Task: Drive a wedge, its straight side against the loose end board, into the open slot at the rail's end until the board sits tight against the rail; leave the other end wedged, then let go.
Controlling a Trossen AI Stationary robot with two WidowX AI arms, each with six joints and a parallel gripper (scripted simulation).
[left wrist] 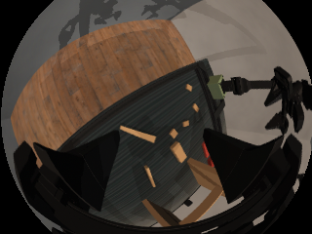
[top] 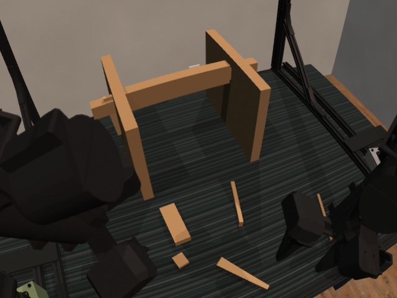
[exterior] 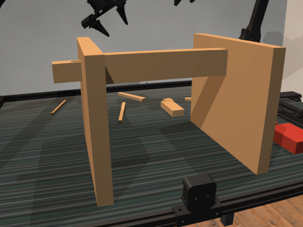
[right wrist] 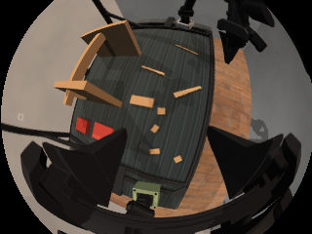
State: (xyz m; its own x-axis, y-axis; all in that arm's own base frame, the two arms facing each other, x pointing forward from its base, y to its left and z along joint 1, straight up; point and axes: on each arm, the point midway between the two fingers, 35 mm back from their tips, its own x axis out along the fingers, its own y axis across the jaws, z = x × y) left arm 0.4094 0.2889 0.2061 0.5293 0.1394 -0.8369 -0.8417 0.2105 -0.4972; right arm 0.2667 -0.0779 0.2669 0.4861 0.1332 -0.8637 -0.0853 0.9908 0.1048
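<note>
On the dark striped tabletop [top: 205,231] [exterior: 137,185] [left wrist: 132,171] [right wrist: 182,127], both left gripper [top: 304,256] [exterior: 118,30] [left wrist: 162,131] [right wrist: 245,56] and right gripper [top: 121,266] [exterior: 183,3] [left wrist: 265,117] [right wrist: 168,132] spread, we should grasp the likely wedge [top: 242,272] [exterior: 131,96] [left wrist: 137,134] [right wrist: 187,92] by its long edge, straight side facing the loose end board [top: 243,102] [exterior: 95,122] [right wrist: 122,41].

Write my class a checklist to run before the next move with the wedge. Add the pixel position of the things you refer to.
1. Left fingers [top: 297,264] [exterior: 118,30] open, holding nothing: ok.
2. Right fingers [exterior: 183,3] open, holding nothing: ok.
3. Far end's wedge [top: 116,124] in place: ok.
4. Slot [exterior: 75,61] at the other end filled: not ok.
5. Loose board [top: 237,96] [exterior: 95,122] tight against the rail [top: 179,84] [exterior: 166,64]: cannot tell.
</note>
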